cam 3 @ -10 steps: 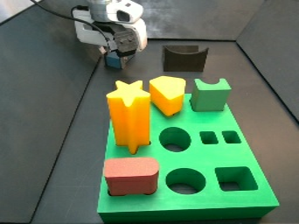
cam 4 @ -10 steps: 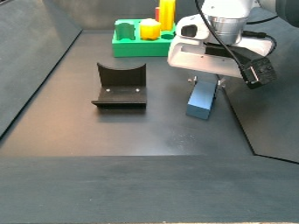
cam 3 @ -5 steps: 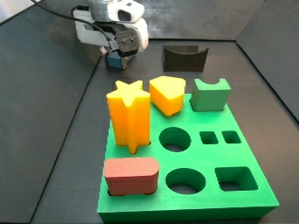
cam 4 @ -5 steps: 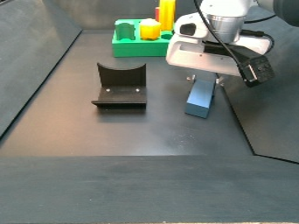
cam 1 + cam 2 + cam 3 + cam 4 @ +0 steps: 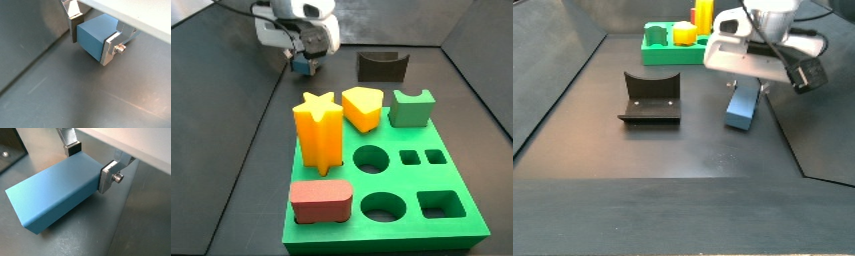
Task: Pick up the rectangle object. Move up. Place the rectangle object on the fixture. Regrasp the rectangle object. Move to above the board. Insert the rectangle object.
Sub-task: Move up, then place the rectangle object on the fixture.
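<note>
Hand: the hand (image 5: 90, 162) has its two fingers tight on one end of the blue block (image 5: 50, 193).
Block: hanging tilted over the floor, near the fixture (image 5: 649, 98).
Do well: lift straight up, keep the squeeze steady.

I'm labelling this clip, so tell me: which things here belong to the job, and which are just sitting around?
Belonging to the job:
- small blue-grey rectangular block, between the gripper fingers
- dark notched fixture
- large green board with holes

Just sitting around, on the board:
- orange star-shaped piece
- yellow piece
- green notched block
- red rounded block
</note>
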{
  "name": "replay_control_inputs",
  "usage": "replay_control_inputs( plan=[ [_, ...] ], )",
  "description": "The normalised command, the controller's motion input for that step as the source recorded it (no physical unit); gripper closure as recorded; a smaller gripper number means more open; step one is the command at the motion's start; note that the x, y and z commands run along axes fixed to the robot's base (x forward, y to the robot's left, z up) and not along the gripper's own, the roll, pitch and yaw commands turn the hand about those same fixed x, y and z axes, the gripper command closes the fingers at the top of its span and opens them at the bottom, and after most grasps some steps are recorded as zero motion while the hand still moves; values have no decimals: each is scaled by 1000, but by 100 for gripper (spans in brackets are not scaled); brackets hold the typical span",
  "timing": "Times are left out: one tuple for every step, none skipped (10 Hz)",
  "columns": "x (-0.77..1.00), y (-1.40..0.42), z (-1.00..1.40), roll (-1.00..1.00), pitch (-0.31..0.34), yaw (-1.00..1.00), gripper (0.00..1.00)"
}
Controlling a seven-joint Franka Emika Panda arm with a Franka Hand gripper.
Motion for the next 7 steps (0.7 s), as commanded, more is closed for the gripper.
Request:
replay_control_inputs(
  plan=[
    [-6,-4,596,10,64,34,100],
    [-6,-2,471,18,67,26,100],
    [-16,2,292,30,56,18,100],
    [0,0,1000,0,0,0,100],
    [10,1,1000,12,-18,-9,100],
    [-3,2,1000,14,6,-10,100],
    [-9,6,1000,22,20,-12,100]
  ],
)
